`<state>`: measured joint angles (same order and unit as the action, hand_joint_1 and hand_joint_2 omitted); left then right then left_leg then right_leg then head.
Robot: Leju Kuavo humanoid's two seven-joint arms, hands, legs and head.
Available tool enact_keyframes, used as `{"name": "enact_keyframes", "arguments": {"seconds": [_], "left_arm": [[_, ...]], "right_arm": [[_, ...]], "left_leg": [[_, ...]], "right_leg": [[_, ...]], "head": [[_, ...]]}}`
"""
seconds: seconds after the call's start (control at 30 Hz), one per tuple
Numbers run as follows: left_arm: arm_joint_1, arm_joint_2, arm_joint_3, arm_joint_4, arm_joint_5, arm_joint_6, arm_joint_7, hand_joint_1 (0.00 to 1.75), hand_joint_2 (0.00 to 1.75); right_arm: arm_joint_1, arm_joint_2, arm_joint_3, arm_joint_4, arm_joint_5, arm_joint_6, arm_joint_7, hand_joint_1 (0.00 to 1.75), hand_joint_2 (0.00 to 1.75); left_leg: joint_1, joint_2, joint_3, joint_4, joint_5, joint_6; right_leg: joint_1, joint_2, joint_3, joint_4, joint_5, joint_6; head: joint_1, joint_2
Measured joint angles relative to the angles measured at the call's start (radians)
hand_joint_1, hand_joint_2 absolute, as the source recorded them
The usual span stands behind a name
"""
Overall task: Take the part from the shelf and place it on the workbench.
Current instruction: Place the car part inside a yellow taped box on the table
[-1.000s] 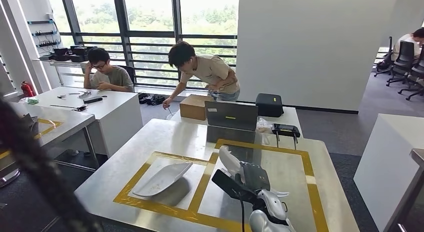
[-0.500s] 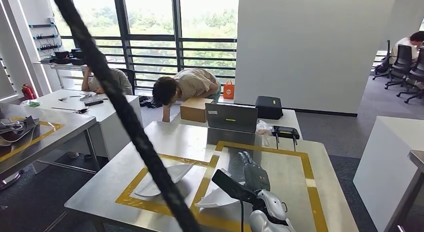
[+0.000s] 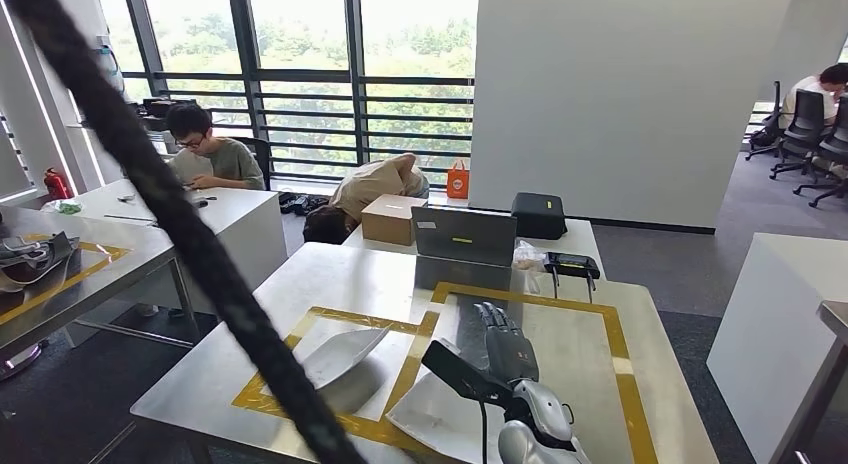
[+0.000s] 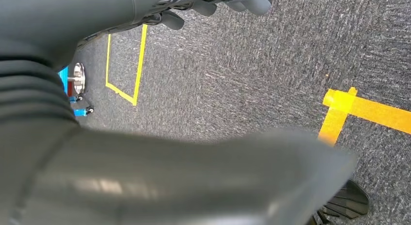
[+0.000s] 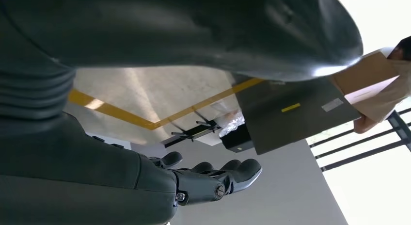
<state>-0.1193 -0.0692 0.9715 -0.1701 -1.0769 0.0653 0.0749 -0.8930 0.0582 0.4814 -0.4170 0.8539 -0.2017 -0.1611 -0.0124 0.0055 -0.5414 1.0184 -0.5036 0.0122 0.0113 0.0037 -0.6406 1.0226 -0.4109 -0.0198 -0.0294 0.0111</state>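
Right robot hand [image 3: 505, 346] held over the tabletop [image 3: 330, 274], fingers stretched out and apart, nothing in them; the right wrist view shows the same, fingers [image 5: 232, 172] extended with empty air around them.

White curved part [image 3: 437, 416] lies flat on the tabletop at the near edge, partly across the yellow tape [image 3: 411, 362] that divides the two marked boxes, below and to the left of the right robot hand and apart from it. A second white part [image 3: 342, 353] lies in the left taped box, tilted, just beside the first.

Left robot hand [image 4: 213, 2] hangs over grey carpet [image 4: 252, 74] marked with yellow tape lines; fingers loosely curled, nothing seen in them, cannot tell whether apart or together.

A thick black cable [image 3: 180, 234] crosses the head view diagonally, close to the lens.

Far end of the tabletop: a grey laptop [image 3: 464, 235], lid up. Behind it a cardboard box [image 3: 390, 218] and a person [image 3: 365, 189] bent low. Another person [image 3: 205, 154] sits at a white desk to the left.
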Motion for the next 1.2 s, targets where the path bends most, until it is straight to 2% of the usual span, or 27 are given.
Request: {"name": "enact_keyframes", "arguments": {"seconds": [0.13, 0.27, 0.37, 0.43, 0.5, 0.53, 0.57, 0.6, 0.63, 0.7, 0.73, 0.77, 0.83, 0.87, 0.93, 1.0, 1.03, 1.07, 1.1, 1.13, 1.17, 1.2], "left_arm": [[0.001, 0.001, 0.004, 0.0, 0.0, -0.002, -0.003, 0.0, 0.0], [0.008, 0.005, 0.008, 0.0, 0.003, -0.002, -0.01, 0.0, 0.0], [0.015, 0.006, 0.015, 0.0, 0.008, -0.002, -0.015, 0.0, 0.0], [0.018, 0.005, 0.019, 0.0, 0.008, -0.002, -0.018, 0.0, 0.0], [0.02, 0.005, 0.022, 0.0, 0.008, -0.002, -0.019, 0.0, 0.0], [0.022, 0.005, 0.023, 0.0, 0.008, -0.002, -0.02, 0.0, 0.0], [0.025, 0.005, 0.024, 0.0, 0.008, -0.002, -0.02, 0.0, 0.0], [0.027, 0.005, 0.025, 0.0, 0.008, -0.002, -0.02, 0.0, 0.0], [0.029, 0.005, 0.025, 0.0, 0.008, -0.002, -0.02, 0.0, 0.0], [0.03, 0.004, 0.026, 0.001, 0.008, -0.002, -0.02, 0.0, 0.0], [0.029, 0.004, 0.026, 0.001, 0.008, -0.002, -0.021, 0.0, 0.0], [0.028, 0.004, 0.027, 0.001, 0.008, -0.002, -0.021, 0.0, 0.0], [0.029, 0.003, 0.029, 0.001, 0.009, -0.002, -0.021, 0.0, 0.0], [0.031, 0.002, 0.03, 0.001, 0.01, -0.002, -0.021, 0.0, 0.0], [0.03, 0.0, 0.031, 0.002, 0.013, -0.002, -0.022, 0.0, 0.0], [0.022, 0.001, 0.031, 0.001, 0.012, -0.002, -0.022, 0.0, 0.0], [0.018, 0.001, 0.031, 0.001, 0.011, -0.002, -0.021, 0.0, 0.0], [0.016, 0.001, 0.031, 0.001, 0.009, -0.002, -0.019, 0.0, 0.0], [0.014, 0.001, 0.031, 0.001, 0.006, -0.002, -0.016, 0.0, 0.0], [0.014, 0.002, 0.031, 0.001, 0.003, -0.002, -0.013, 0.0, 0.0], [0.014, 0.003, 0.031, 0.0, 0.001, -0.002, -0.01, 0.0, 0.0], [0.012, 0.003, 0.031, 0.0, -0.002, -0.001, -0.007, 0.0, 0.0]], "right_arm": [[0.0, 0.003, 0.0, 0.0, -0.009, 0.008, -0.034, 0.0, 0.0], [0.0, 0.009, 0.0, -0.001, -0.016, 0.011, -0.061, 0.0, 0.0], [0.0, 0.015, 0.0, -0.005, -0.016, 0.007, -0.072, 0.0, 0.0], [0.001, 0.016, 0.0, -0.006, -0.016, 0.001, -0.077, 0.0, 0.0], [0.006, 0.017, 0.0, -0.006, -0.016, -0.001, -0.078, 0.0, 0.0], [0.01, 0.017, 0.0, -0.006, -0.016, -0.001, -0.078, 0.0, 0.0], [0.014, 0.016, 0.0, -0.006, -0.016, -0.001, -0.078, 0.0, 0.0], [0.016, 0.016, 0.0, -0.006, -0.016, -0.001, -0.078, 0.0, 0.0], [0.017, 0.016, 0.0, -0.006, -0.016, -0.001, -0.078, 0.0, 0.0], [0.016, 0.016, 0.0, -0.006, -0.016, -0.001, -0.079, 0.0, 0.0], [0.017, 0.016, 0.001, -0.006, -0.016, -0.001, -0.079, 0.0, 0.0], [0.018, 0.016, 0.001, -0.006, -0.017, -0.001, -0.079, 0.0, 0.0], [0.018, 0.017, 0.001, -0.007, -0.018, 0.0, -0.079, 0.0, 0.0], [0.017, 0.019, 0.001, -0.01, -0.019, 0.0, -0.08, 0.0, 0.0], [0.013, 0.024, 0.001, -0.016, -0.019, 0.001, -0.085, 0.0, 0.0], [0.011, 0.027, 0.001, -0.02, -0.019, 0.001, -0.089, 0.0, 0.0], [0.012, 0.027, 0.001, -0.021, -0.019, 0.0, -0.09, 0.0, 0.0], [0.013, 0.027, 0.001, -0.021, -0.02, -0.001, -0.091, 0.0, 0.0], [0.016, 0.027, 0.001, -0.023, -0.022, -0.004, -0.093, 0.0, 0.0], [0.018, 0.028, 0.001, -0.026, -0.024, -0.007, -0.095, 0.0, 0.0], [0.02, 0.03, 0.001, -0.03, -0.026, -0.01, -0.097, 0.0, 0.0], [0.021, 0.031, 0.001, -0.034, -0.028, -0.013, -0.098, 0.0, 0.0]], "left_leg": [[0.0, 0.0, 0.0, 0.001, 0.0, 0.001], [-0.007, -0.001, -0.01, 0.005, -0.003, 0.011], [0.0, -0.004, 0.004, -0.014, 0.009, 0.022], [0.006, -0.01, 0.014, -0.026, 0.019, 0.028], [0.007, -0.021, 0.012, -0.025, 0.02, 0.03], [0.008, -0.029, 0.01, -0.023, 0.019, 0.029], [0.009, -0.038, 0.01, -0.02, 0.018, 0.027], [0.011, -0.048, 0.01, -0.016, 0.015, 0.023], [0.014, -0.059, 0.01, -0.011, 0.01, 0.017], [0.019, -0.078, 0.005, 0.003, 0.0, 0.004], [0.021, -0.087, 0.0, 0.008, -0.003, -0.003], [0.023, -0.095, -0.005, 0.011, -0.005, -0.01], [0.028, -0.114, -0.013, 0.008, -0.003, -0.025], [0.029, -0.111, -0.016, 0.014, -0.006, -0.031], [0.026, -0.073, -0.042, 0.066, -0.028, -0.041], [0.025, -0.026, -0.106, 0.186, -0.075, -0.046], [0.025, -0.015, -0.144, 0.249, -0.095, -0.047], [0.026, -0.012, -0.171, 0.287, -0.098, -0.048], [0.026, -0.01, -0.183, 0.294, -0.084, -0.048], [0.027, -0.005, -0.172, 0.256, -0.049, -0.048], [0.027, 0.007, -0.146, 0.19, -0.004, -0.047], [0.024, 0.031, -0.116, 0.125, 0.026, -0.047]], "right_leg": [[-0.001, 0.0, 0.0, -0.001, 0.001, 0.001], [-0.004, -0.002, 0.002, -0.003, 0.003, 0.011], [-0.005, -0.003, 0.0, 0.005, -0.005, 0.02], [-0.008, -0.002, -0.033, 0.08, -0.049, 0.029], [-0.014, -0.001, -0.095, 0.215, -0.11, 0.037], [-0.017, -0.001, -0.119, 0.265, -0.126, 0.041], [-0.021, -0.001, -0.126, 0.279, -0.122, 0.044], [-0.024, -0.001, -0.113, 0.252, -0.1, 0.047], [-0.028, 0.003, -0.081, 0.19, -0.065, 0.049], [-0.035, 0.038, -0.014, 0.065, -0.028, 0.053], [-0.036, 0.053, 0.005, 0.031, -0.025, 0.05], [-0.035, 0.064, 0.011, 0.021, -0.034, 0.045], [-0.031, 0.052, 0.014, 0.019, -0.036, 0.03], [-0.031, 0.042, 0.017, 0.016, -0.036, 0.022], [-0.033, 0.021, 0.028, 0.008, -0.038, 0.008], [-0.031, -0.003, 0.036, 0.006, -0.044, -0.001], [-0.03, -0.016, 0.039, 0.007, -0.047, -0.003], [-0.03, -0.028, 0.041, 0.007, -0.05, -0.003], [-0.03, -0.04, 0.044, 0.008, -0.054, -0.003], [-0.03, -0.05, 0.048, 0.01, -0.058, -0.002], [-0.03, -0.061, 0.053, 0.012, -0.063, 0.001], [-0.029, -0.071, 0.058, 0.012, -0.067, 0.005]], "head": [[0.0, 0.0], [0.0, 0.0], [0.0, 0.0], [0.0, 0.0], [0.0, 0.0], [0.0, 0.0], [0.001, 0.0], [0.0, 0.0], [0.0, 0.0], [0.001, 0.0], [-0.001, 0.0], [-0.001, 0.0], [-0.002, 0.0], [-0.002, 0.001], [-0.002, 0.001], [-0.004, 0.001], [-0.003, 0.001], [-0.003, 0.001], [-0.003, 0.001], [-0.003, 0.001], [-0.003, 0.001], [-0.004, 0.001]]}}
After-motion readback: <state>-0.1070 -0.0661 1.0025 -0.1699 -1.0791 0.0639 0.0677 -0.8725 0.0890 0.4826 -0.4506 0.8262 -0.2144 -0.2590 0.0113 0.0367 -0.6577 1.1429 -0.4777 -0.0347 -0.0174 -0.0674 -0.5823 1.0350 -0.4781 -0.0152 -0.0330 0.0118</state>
